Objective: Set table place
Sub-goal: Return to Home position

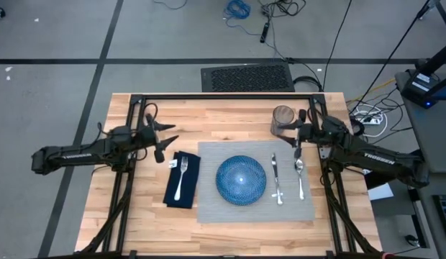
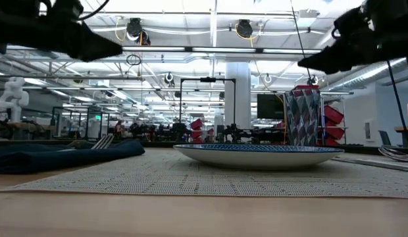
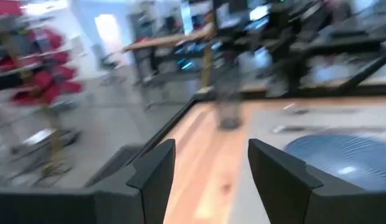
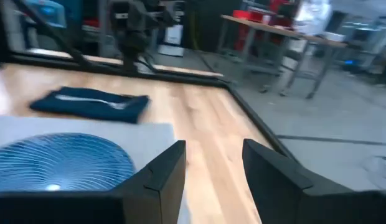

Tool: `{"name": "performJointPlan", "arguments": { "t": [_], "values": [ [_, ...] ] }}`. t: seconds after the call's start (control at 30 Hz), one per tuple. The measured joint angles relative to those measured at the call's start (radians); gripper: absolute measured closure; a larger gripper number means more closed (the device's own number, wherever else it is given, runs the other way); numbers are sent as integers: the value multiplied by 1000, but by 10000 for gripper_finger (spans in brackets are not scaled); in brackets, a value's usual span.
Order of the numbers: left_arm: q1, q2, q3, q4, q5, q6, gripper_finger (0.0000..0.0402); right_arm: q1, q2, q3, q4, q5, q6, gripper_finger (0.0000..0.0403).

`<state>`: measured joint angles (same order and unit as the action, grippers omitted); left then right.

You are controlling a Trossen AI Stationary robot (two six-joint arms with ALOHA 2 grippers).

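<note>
On the wooden table (image 1: 137, 216) lies the grey placemat (image 1: 212, 208). A round blue plate (image 1: 241, 179) sits at its middle, with a knife (image 1: 276, 178) and a spoon (image 1: 300, 176) to the plate's right. A fork (image 1: 183, 178) rests on a navy napkin (image 1: 182, 180) left of the mat. A glass (image 1: 283, 121) stands beyond the mat's far right corner. My left gripper (image 1: 165, 144) hovers open over the table's left edge, pointing level across the table toward the glass's side. My right gripper (image 1: 298, 135) hovers open beside the glass. Nothing lies between the fingers of either gripper (image 3: 211, 152) (image 4: 213, 152).
A black metal frame (image 1: 223, 97) runs along the table's far edge, with its posts near both arms. The glass stands close to my right gripper's fingers. Bare wood shows on the near side of the mat and near the left edge. Cables lie on the floor beyond the table.
</note>
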<state>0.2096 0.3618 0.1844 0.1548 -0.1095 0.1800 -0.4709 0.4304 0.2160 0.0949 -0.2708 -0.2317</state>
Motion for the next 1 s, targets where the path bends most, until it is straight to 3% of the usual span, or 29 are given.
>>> {"name": "performJointPlan", "arguments": {
  "t": [0.13, 0.37, 0.47, 0.7, 1.0],
  "values": [
    [43, 0, 0, -74, -87, 18, 213, 0, -11, -52, 65, 66, -22, 257],
    [121, 0, 9, -72, -32, 30, 213, -1, -19, -75, 59, 115, -91, 257],
    [140, 19, 24, -90, 2, 33, 213, -1, -19, -75, 59, 63, -97, 257],
    [159, 88, 24, -68, 153, 22, 213, -2, -18, -75, 49, -174, -29, 265],
    [179, 129, 24, -31, 312, 10, 213, -34, -18, -97, 44, -290, -20, 290]
  ]
}}
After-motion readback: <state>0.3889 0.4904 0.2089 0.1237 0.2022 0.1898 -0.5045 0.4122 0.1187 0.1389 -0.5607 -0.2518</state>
